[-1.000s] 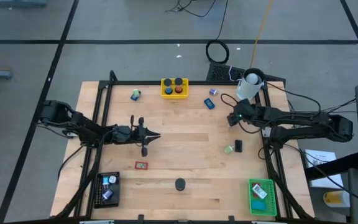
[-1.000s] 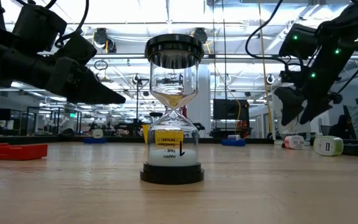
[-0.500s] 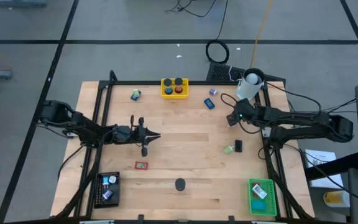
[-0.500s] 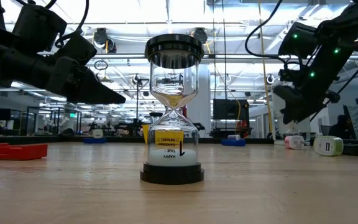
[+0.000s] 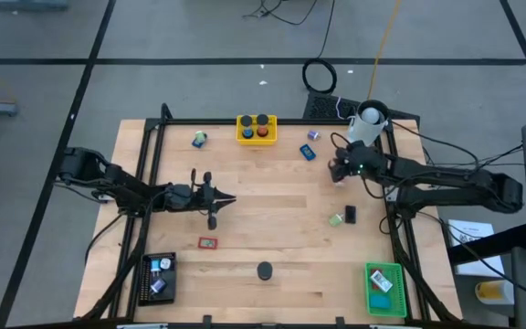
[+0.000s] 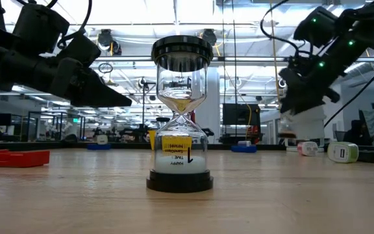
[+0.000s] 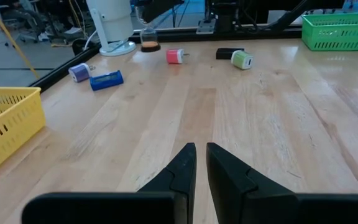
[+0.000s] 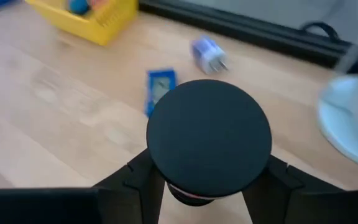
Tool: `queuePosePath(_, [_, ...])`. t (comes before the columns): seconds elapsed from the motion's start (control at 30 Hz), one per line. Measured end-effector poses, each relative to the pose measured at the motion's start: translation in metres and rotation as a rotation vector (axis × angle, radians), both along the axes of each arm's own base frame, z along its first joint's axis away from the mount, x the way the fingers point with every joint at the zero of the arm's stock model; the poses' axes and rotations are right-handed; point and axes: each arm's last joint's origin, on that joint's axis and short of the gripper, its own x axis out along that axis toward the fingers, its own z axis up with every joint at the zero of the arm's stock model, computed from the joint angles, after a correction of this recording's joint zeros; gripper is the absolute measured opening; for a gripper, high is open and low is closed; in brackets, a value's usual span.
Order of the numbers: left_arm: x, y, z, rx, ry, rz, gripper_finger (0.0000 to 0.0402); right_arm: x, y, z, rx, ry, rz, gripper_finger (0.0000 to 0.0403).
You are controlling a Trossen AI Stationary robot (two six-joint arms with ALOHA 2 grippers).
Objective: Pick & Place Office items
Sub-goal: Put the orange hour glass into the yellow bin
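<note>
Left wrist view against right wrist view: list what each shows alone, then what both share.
Only the left wrist view: the green tray, a pink block, a black block, a green-and-white block, and the left gripper, shut and empty.

Only the right wrist view: the right gripper shut on a black round cap.

Both: the yellow tray, the blue block, the purple block, the white cup, the wooden table.

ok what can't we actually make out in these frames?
- Black round cap, right wrist view: fills the right gripper; whatever is under it is hidden.
- Black tray, high view: contents too small to identify.
- Hourglass, low view: blocks the table behind it.
- Left gripper: shut, empty.
</note>
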Motion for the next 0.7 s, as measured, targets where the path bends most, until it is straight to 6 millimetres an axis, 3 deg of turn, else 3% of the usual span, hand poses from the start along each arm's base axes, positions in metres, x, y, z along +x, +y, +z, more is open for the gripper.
queuePosePath(0.33, [0.000, 0.000, 0.000, 0.003, 0.000, -0.001, 0.0047, 0.045, -0.003, 0.024, -0.062, -0.061, 0.114, 0.0165])
queuePosePath(0.7, [0.000, 0.000, 0.000, 0.003, 0.000, -0.001, 0.0047, 0.128, -0.010, 0.001, -0.084, -0.025, 0.285, 0.0166])
